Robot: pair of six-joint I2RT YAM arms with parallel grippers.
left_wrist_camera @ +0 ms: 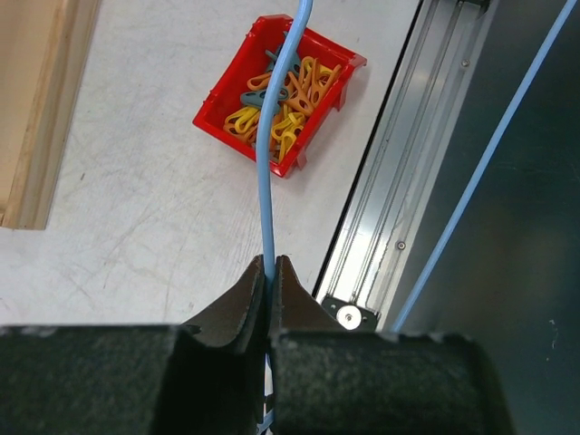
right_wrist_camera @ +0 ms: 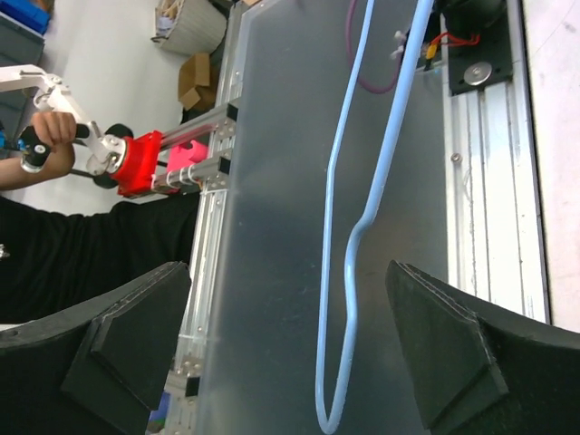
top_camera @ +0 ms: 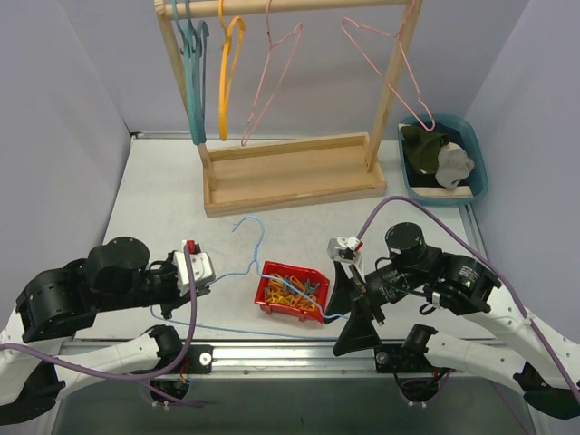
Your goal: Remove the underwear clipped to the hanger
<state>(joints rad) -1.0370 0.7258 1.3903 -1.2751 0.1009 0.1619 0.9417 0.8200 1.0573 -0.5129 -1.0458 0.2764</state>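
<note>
The left gripper (left_wrist_camera: 270, 275) pinches the blue hanger (left_wrist_camera: 265, 181) wire; the right gripper (right_wrist_camera: 285, 299) stands apart, empty. The underwear (top_camera: 424, 150) lies in the bin (top_camera: 479, 165) right of the wooden rack (top_camera: 290, 172). It is probably soft, light cloth, best pinched at a waistband.

Soft, matt, crumpled cloth on the 2 pieces of underwear (top_camera: 424, 149), lying in a glossy blue plastic tub (top_camera: 480, 172). Smooth, shiny coated wire for the blue hanger (left_wrist_camera: 268, 181). Glossy red plastic on the bin (left_wrist_camera: 217, 113); same sheen on the clips (left_wrist_camera: 294, 100). Pale, matt bare wood on the rack (top_camera: 290, 181). Matt white, scuffed table (left_wrist_camera: 136, 227); brushed metal rail (left_wrist_camera: 381, 217). Matt black on the left gripper (left_wrist_camera: 270, 265).
</note>
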